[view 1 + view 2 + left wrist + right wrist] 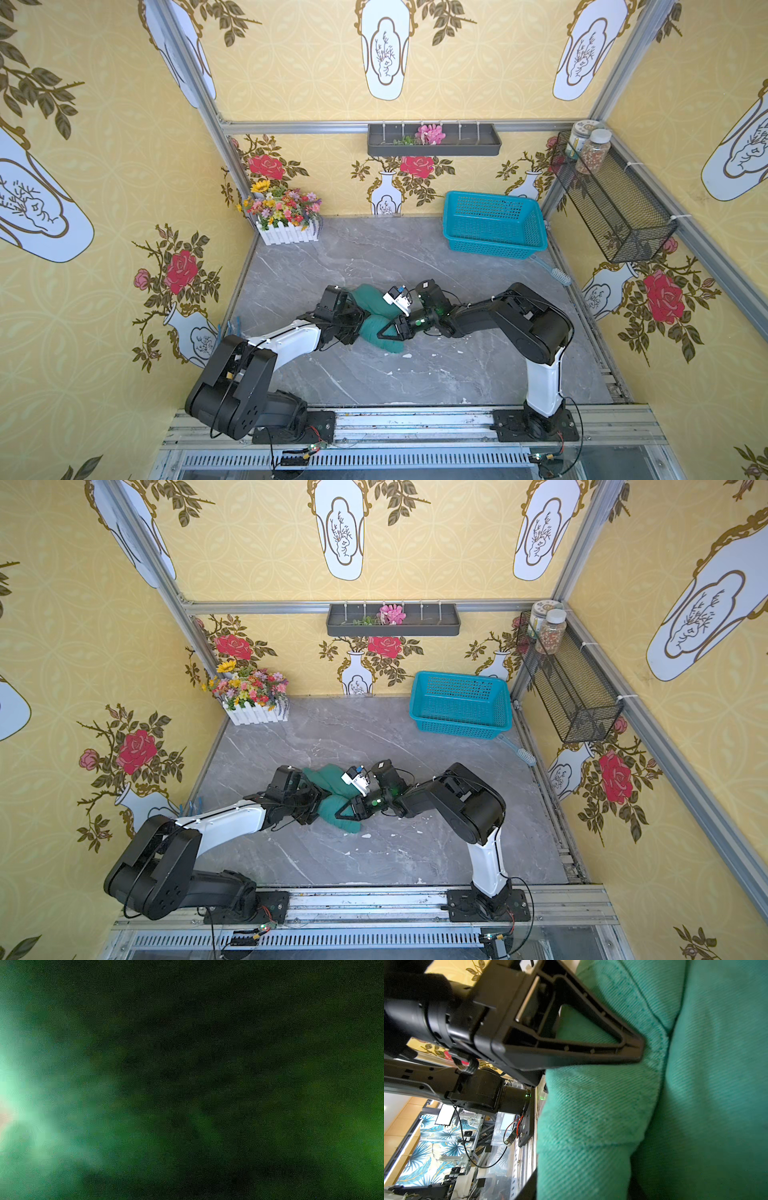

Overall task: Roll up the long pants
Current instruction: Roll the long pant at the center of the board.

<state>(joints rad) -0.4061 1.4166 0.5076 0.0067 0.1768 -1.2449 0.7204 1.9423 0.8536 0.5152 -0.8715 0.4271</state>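
The long pants [376, 338] [332, 810] lie as a bunched dark teal-green bundle in the middle of the grey marble table, wedged between both grippers. My left gripper [353, 320] [316, 802] presses into the bundle's left side, its jaws hidden there. Blurred green cloth [187, 1084] fills the whole left wrist view. My right gripper [383, 327] [345, 809] comes in from the right, one triangular finger lying on the bundle. In the right wrist view the pants' cloth [612, 1105] fills the space at my jaws. A left gripper finger [591, 1053] pushes into a hemmed fold.
A turquoise mesh basket [490, 247] stands at the back right, with a pale blue brush [557, 274] beside it. A white flower box [286, 235] sits at the back left. A black wire shelf [615, 208] with jars hangs on the right wall. White flecks [407, 356] dot the table.
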